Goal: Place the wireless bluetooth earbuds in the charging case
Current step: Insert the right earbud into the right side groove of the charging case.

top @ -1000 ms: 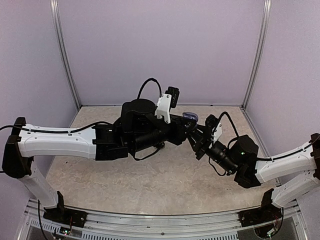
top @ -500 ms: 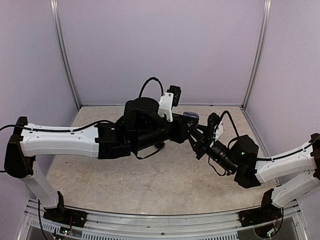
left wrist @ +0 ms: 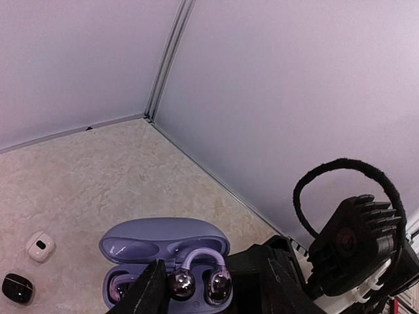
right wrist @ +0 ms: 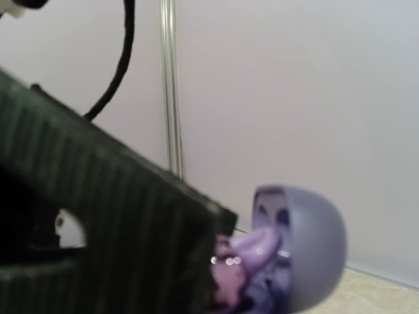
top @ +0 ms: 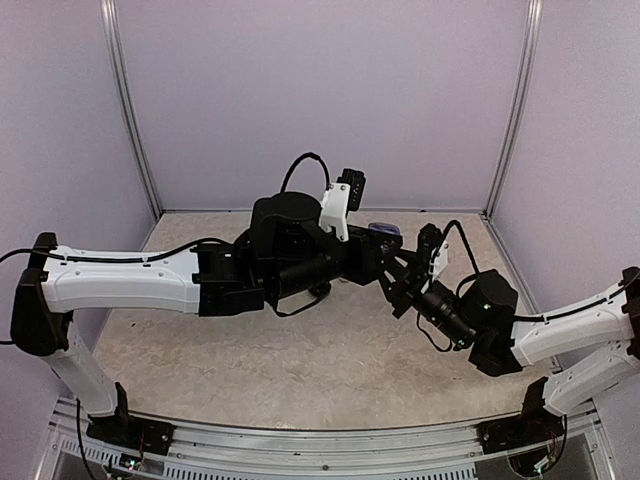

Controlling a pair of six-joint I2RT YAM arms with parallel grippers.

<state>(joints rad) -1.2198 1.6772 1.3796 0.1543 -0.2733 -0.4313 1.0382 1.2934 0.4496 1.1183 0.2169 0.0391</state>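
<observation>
An open purple charging case [left wrist: 163, 239] is held up in the air at the grippers; it also shows in the top view [top: 385, 229] and, blurred, in the right wrist view [right wrist: 314, 248]. A purple clip-shaped earbud [left wrist: 203, 258] with two shiny balls sits at the case's right slot, and a second one [left wrist: 118, 286] lies in the left slot. My left gripper [left wrist: 213, 265] is open, with the right earbud between its fingers. My right gripper [top: 398, 283] is close beside it; its jaws are hidden. No black or silvery-grey earbuds are in view.
A small white case [left wrist: 40, 246] and a small black case [left wrist: 18, 288] lie on the table left of the purple case. The back wall and a corner post [left wrist: 163, 65] stand just behind. Both arms crowd the table's middle back.
The left arm has barely moved. The right gripper has stayed beside it.
</observation>
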